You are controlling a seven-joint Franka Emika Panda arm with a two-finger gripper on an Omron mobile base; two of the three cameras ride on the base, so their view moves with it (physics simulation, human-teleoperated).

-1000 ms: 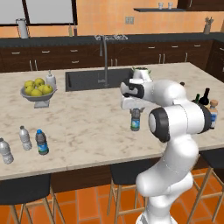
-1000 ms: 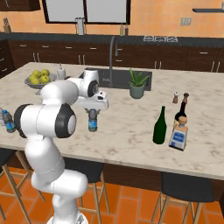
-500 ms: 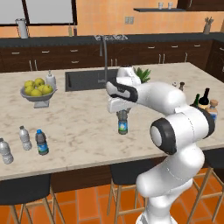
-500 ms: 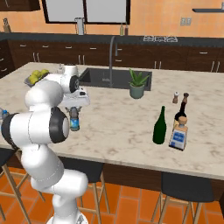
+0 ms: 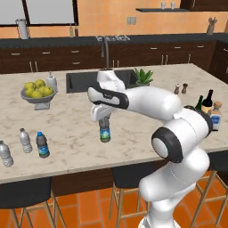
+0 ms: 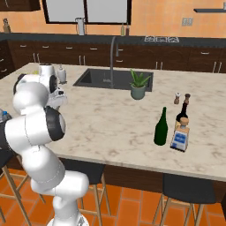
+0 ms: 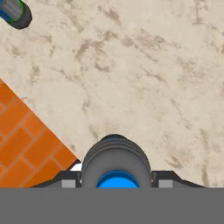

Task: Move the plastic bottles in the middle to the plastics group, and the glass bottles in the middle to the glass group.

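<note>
Marble bench (image 5: 71, 120), scanned from left end to right end.

Far left, near front edge: two pale water bottles (image 5: 25, 140), dark grey caps, standing close together = plastics group. Just beside them on the right, one blue-capped plastic bottle (image 5: 42, 144), upright, apparently already delivered.

Centre: claw (image 5: 104, 121) closed narrow on second blue-capped bottle (image 5: 105, 132), gripped near the cap, bottle hanging upright above the marble; whether the base touches the surface cannot be told. Hand view: blue cap (image 7: 117, 180) seated between the finger tips (image 7: 68, 180), front edge of bench and orange floor tiles (image 7: 26, 144) close below and to one side.

Right end: green wine bottle (image 6: 161, 127) upright, just beside the tan-label bottle (image 6: 182, 115) and the squat blue-label bottle (image 6: 179, 137) = glass group. Judged near or already with its group.

Risks, judged from this state:
- Carry path runs along the front edge. Slip in the grip there likely means bottle off the bench onto the tiles.
- Grip high on the neck; bottle could swing or tilt on a fast sweep, then land canted and topple.
- Crowded landing zone at far left. Lowering too close could knock the standing bottles over, domino fashion.
- Release before base contact: bounce, roll toward the edge.
</note>
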